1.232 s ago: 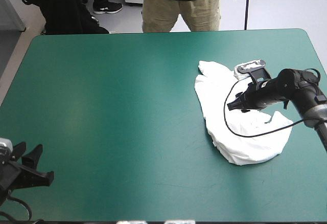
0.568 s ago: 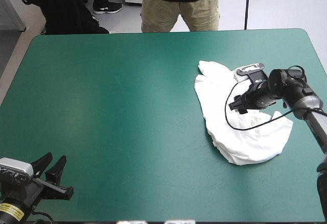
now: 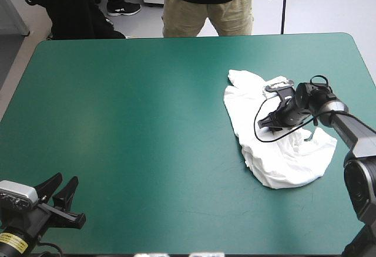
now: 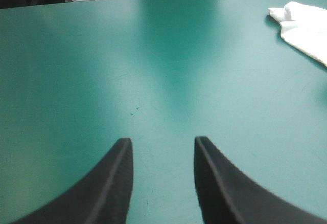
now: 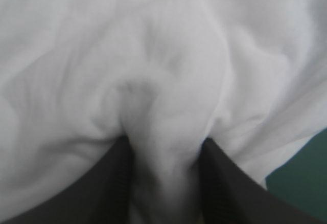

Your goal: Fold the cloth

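Observation:
The white T-shirt [image 3: 276,157] lies in a crumpled heap on the right half of the teal-green cover [image 3: 147,104]. My right gripper [image 3: 265,122] is pressed down into its upper middle. In the right wrist view the black fingers stand apart, and a raised fold of T-shirt [image 5: 163,55] bulges between them at the right gripper [image 5: 163,142]. My left gripper [image 3: 64,182] hovers open at the near left corner, far from the cloth. The left wrist view shows the left gripper [image 4: 161,141] over bare cover, with a corner of the T-shirt [image 4: 301,24] far ahead to the right.
The heap lies a little in from the table's right edge [image 3: 367,69]. Bare teal-green cover stretches from the heap to the table's left side.
My right gripper has moved left and lower, into the T-shirt, and the cloth's near right part has bunched up. The left gripper moved right and lower earlier and has since barely moved.

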